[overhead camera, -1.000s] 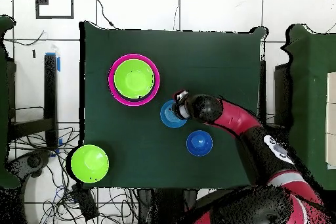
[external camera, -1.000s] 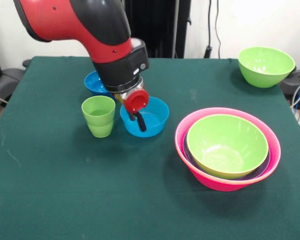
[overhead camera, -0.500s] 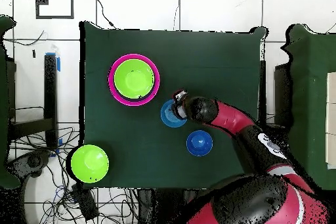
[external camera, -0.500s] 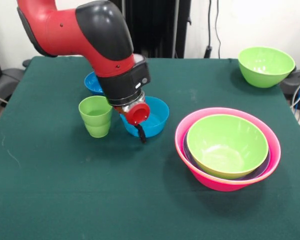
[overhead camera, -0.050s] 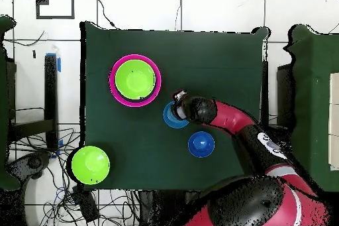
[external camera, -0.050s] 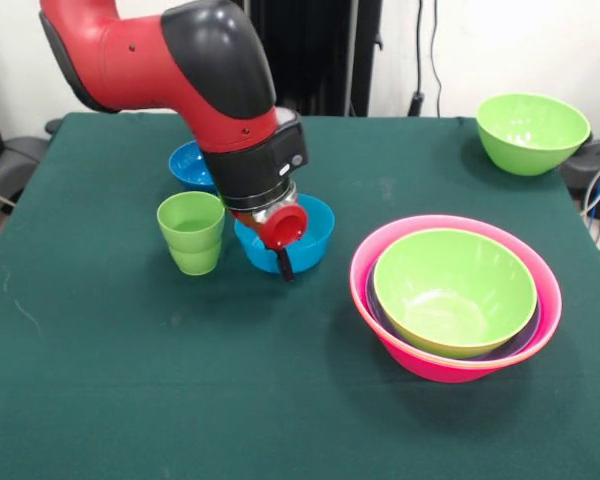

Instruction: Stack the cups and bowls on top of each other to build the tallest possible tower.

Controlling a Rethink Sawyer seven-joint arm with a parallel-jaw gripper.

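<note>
- Across the table in the front view, the tower (external camera, -0.050s: 380,250) is my landmark: a big pink bowl outermost, a purple rim (external camera, -0.050s: 520,340) just showing inside it, and a green bowl (external camera, -0.050s: 453,290) nested on top.
- Just beside the tower stands a small blue bowl (external camera, -0.050s: 315,225), upright, with the light-green cup (external camera, -0.050s: 191,232) on its other side, close but apart from it.
- The gripper (external camera, -0.050s: 283,262) hangs low at this blue bowl's rim, on the side turned away from the robot. I judge it is there to take the bowl by its edge and carry it to the tower. Whether it is clenched on the rim or released I cannot tell; the red wrist covers it.
- A second blue bowl (external camera, -0.050s: 188,165) sits beyond the cup, farther from the tower and half hidden by the arm. A lone green bowl (external camera, -0.050s: 532,132) waits well apart from the tower, at a table corner.
- From overhead, the tower (overhead camera, -0.050s: 112,81) and the nearer blue bowl (overhead camera, -0.050s: 171,118) show a clear gap between them, which the front view squeezes.
- Overhead, the other blue bowl (overhead camera, -0.050s: 200,144) shows whole, and the lone green bowl (overhead camera, -0.050s: 90,164) overhangs the table's edge.
- The arm hides the cup overhead; only the front view shows it. No orange tumbler appears in either view.
</note>
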